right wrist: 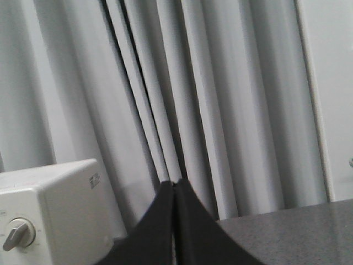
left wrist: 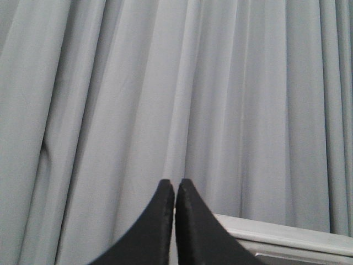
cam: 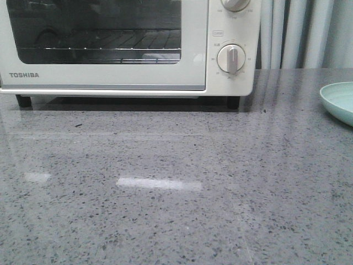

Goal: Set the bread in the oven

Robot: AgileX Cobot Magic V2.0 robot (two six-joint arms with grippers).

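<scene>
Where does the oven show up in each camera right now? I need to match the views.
Front: the oven fills the upper left, door shut, on the grey table.
Left wrist: a pale edge by the shut fingertips may be its top; cannot tell.
Right wrist: its dial corner sits beside the shut fingers.
Shared landmark: the grey curtain.

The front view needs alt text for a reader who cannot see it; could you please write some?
A cream-white TOSHIBA toaster oven, door closed, stands at the back of a grey speckled table. A pale green plate shows at the right edge; no bread or arms appear.
</scene>
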